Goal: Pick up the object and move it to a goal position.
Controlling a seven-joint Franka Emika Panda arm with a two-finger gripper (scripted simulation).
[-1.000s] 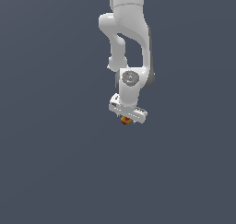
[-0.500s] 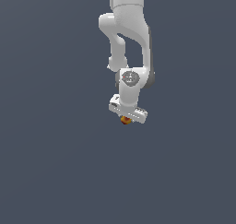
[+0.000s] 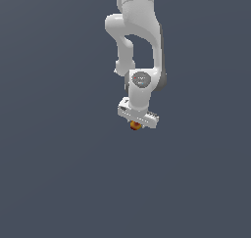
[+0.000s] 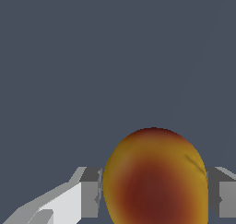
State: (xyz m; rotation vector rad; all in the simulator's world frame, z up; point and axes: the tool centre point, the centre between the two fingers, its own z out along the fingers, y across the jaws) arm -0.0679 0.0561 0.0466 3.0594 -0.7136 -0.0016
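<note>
The object is a tiny orange-red ball with yellow patches, peeking out just under the white hand of the arm near the middle of the exterior view. My gripper is shut on it. In the wrist view the object fills the space between the two grey fingers, which press against its sides. The white arm comes down from the upper edge of the exterior view to the gripper, and its hand hides most of the fingers there.
A plain dark grey-blue surface fills the background all around the arm. No other objects or edges show in either view.
</note>
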